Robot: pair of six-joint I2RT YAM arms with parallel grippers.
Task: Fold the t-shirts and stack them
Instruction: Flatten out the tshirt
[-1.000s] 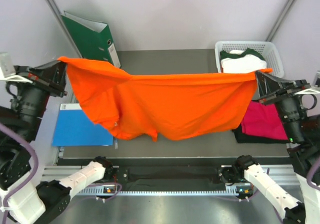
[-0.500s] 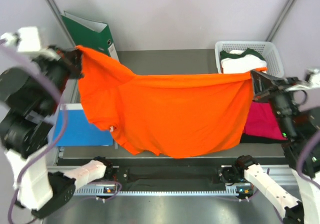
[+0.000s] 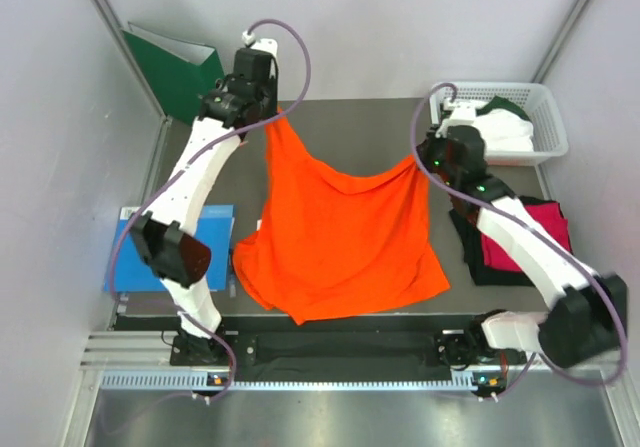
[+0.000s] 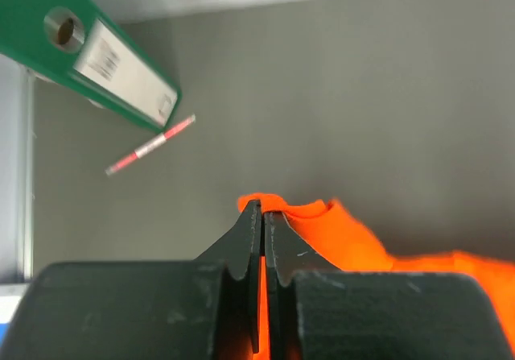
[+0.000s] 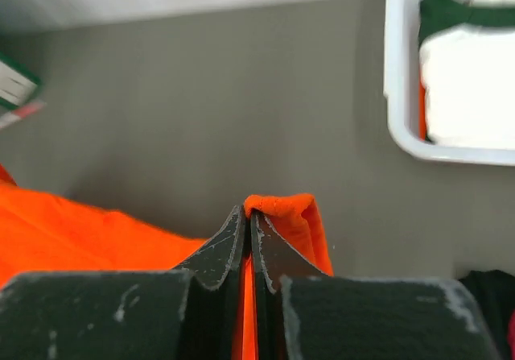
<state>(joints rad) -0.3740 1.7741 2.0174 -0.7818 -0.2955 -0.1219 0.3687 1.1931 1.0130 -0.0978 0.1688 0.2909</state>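
Orange shirt (image 3: 340, 237): I see it hung between both arms over the middle of the table (image 3: 350, 127), its lower part lying on the surface toward the front. Left gripper (image 4: 261, 208) is pinched tight on one top corner near the green binder (image 3: 180, 72); right gripper (image 5: 248, 215) is pinched tight on the other, near the basket (image 3: 548, 127) holding the white shirt (image 3: 505, 132). Pink shirt (image 3: 520, 242) lies on the black shirt (image 3: 468, 259) at my right, blue folder (image 3: 130, 257) at my left.
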